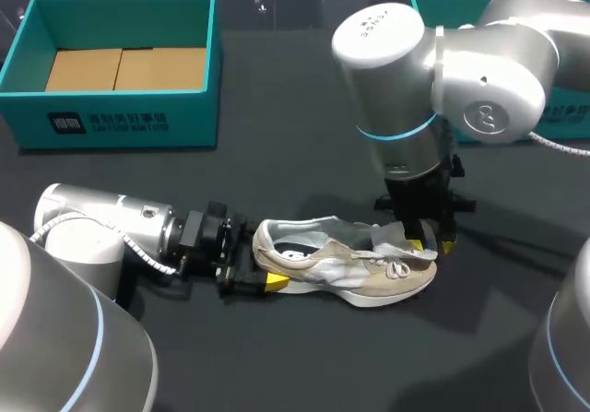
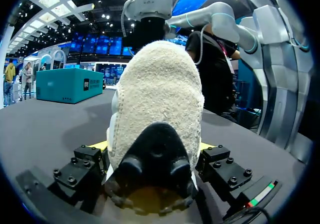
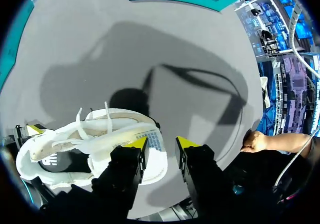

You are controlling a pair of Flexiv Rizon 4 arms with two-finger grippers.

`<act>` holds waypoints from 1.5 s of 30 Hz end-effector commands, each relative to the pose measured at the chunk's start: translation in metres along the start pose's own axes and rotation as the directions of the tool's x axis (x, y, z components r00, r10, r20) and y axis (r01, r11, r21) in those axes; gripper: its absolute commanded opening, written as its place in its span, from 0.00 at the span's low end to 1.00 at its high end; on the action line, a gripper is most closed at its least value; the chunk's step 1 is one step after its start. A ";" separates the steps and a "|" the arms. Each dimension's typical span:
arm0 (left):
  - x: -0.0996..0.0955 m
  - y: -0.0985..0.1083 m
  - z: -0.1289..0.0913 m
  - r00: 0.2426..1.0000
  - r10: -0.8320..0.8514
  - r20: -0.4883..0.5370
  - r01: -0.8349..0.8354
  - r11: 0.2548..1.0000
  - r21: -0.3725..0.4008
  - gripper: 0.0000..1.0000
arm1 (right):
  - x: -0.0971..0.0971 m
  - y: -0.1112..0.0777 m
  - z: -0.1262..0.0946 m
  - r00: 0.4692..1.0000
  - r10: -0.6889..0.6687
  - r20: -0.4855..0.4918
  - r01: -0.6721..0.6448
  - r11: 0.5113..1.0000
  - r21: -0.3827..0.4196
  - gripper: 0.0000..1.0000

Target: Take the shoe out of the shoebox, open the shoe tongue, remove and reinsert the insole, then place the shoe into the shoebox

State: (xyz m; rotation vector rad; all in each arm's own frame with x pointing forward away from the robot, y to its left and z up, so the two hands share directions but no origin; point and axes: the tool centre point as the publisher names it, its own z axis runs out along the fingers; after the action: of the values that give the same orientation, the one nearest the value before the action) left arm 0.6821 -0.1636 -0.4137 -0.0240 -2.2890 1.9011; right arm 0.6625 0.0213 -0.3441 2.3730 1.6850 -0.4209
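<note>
Middle of the worktop (image 1: 277,108) is where the shoe (image 1: 346,269) is sitting right now, out of the box, on its sole, heel pointing toward my left arm and toe toward the right. It's a beige and white sneaker with loose white laces (image 3: 92,119).

The left tool (image 1: 263,264) comes in low and flat along the worktop and is clamped on the heel, one finger on each side. From the left wrist camera the fuzzy heel of the shoe (image 2: 160,93) fills most of the view, wedged in the left tool (image 2: 154,146), with just slivers of the yellow tips poking out on either side.

The right tool (image 1: 431,244) hangs straight down over the front end of the shoe, right by the tongue (image 1: 387,237), which is pulled up and sticking out of the lacing. In the right wrist camera the fingers of the right tool (image 3: 161,143) stand apart with grey worktop showing in the gap. The tongue's labelled end (image 3: 155,139) lies against one finger only, so nothing is pinched there. The rest of the shoe (image 3: 75,139) stretches off to one side of that tool.

The shoebox (image 1: 111,62), teal with its brown cardboard floor showing, sits at the far left corner, well apart from the shoe. A second teal box (image 1: 562,108) is at the far right, mostly hidden behind the right arm.

Also, a person's hand (image 3: 255,141) is resting at the worktop's edge.
</note>
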 end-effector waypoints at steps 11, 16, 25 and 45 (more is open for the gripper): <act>0.001 0.003 -0.001 1.000 0.000 0.004 0.000 1.000 0.001 0.00 | 0.015 -0.032 -0.122 1.000 -0.020 0.019 0.023 0.982 -0.186 0.34; 0.001 0.003 -0.001 1.000 0.000 0.004 0.000 1.000 0.001 0.00 | 0.027 -0.036 -0.161 0.980 -0.197 0.031 0.199 0.954 -0.223 0.33; 0.001 0.003 -0.001 1.000 0.000 0.004 0.000 1.000 0.001 0.00 | 0.065 -0.045 -0.211 0.865 -0.498 0.058 0.493 0.826 -0.274 0.09; 0.001 0.003 -0.001 1.000 0.000 0.004 0.000 1.000 0.001 0.00 | 0.108 -0.074 -0.196 0.446 -0.895 -0.002 0.805 0.402 -0.437 0.00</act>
State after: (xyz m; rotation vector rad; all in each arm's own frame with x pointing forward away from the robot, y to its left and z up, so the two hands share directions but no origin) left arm 0.6821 -0.1635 -0.4138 -0.0240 -2.2891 1.9010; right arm 0.6473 0.2120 -0.1832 1.2153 2.6191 -0.0268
